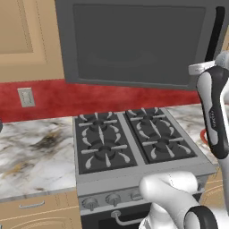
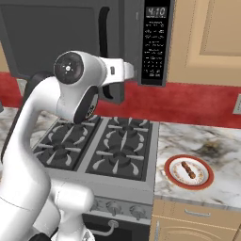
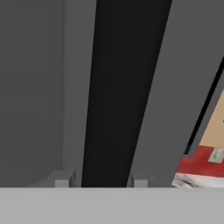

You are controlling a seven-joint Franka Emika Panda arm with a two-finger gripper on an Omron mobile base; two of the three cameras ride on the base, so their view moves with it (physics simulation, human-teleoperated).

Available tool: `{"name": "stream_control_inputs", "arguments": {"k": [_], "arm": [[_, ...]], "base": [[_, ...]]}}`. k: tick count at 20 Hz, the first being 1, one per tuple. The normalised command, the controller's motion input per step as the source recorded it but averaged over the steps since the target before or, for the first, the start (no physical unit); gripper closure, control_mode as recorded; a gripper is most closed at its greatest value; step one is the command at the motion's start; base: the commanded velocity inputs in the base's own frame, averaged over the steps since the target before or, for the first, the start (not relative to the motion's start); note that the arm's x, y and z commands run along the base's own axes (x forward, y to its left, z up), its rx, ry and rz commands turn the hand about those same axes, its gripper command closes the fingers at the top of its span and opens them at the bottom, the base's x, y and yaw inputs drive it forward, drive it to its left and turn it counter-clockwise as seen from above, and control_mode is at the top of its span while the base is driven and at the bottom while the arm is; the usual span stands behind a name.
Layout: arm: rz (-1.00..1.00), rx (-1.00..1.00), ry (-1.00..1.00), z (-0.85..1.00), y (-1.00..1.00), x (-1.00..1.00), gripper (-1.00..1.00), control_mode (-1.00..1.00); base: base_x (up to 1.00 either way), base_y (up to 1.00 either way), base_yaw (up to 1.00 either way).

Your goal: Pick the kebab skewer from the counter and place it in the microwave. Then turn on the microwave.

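Note:
The microwave [image 1: 134,40] hangs above the stove, and its dark windowed door [image 2: 47,37] stands slightly ajar. My gripper [image 3: 101,180] is up at the door's black vertical handle [image 3: 122,87]. One fingertip sits on each side of the bar, with a thin gap on the left side, so the gripper is open around it. The kebab skewer [image 2: 188,169] lies on a red-rimmed white plate [image 2: 205,181] on the marble counter [image 2: 216,146], right of the stove and far below the hand.
The grey gas stove [image 1: 134,143] with its burners lies directly under the microwave. The keypad panel [image 2: 154,47] is just right of the door. Tan cabinets [image 2: 207,37] flank the microwave. My arm [image 2: 70,99] crosses in front of the stove.

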Motion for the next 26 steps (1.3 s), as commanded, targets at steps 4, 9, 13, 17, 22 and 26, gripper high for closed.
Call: {"name": "stream_control_inputs", "arguments": {"k": [4,9,13,17,22,26], "arm": [[-0.02,-0.05,0.00,0.21,0.01,-0.51,1.00,-1.00],[-0.07,-0.04,0.00,0.22,0.04,-0.49,1.00,-1.00],[-0.11,-0.04,0.00,0.21,0.06,-0.46,1.00,-1.00],[-0.12,-0.04,0.00,0.18,0.07,-0.46,1.00,-1.00],[-0.13,-0.01,0.00,0.19,0.06,-0.49,1.00,-1.00],[-0.19,0.00,0.00,0.19,0.10,-0.50,1.00,-1.00]], "base": [[0.00,0.00,0.00],[0.00,0.00,0.00],[0.00,0.00,0.00],[0.00,0.00,0.00],[0.00,0.00,0.00],[0.00,0.00,0.00]]}}
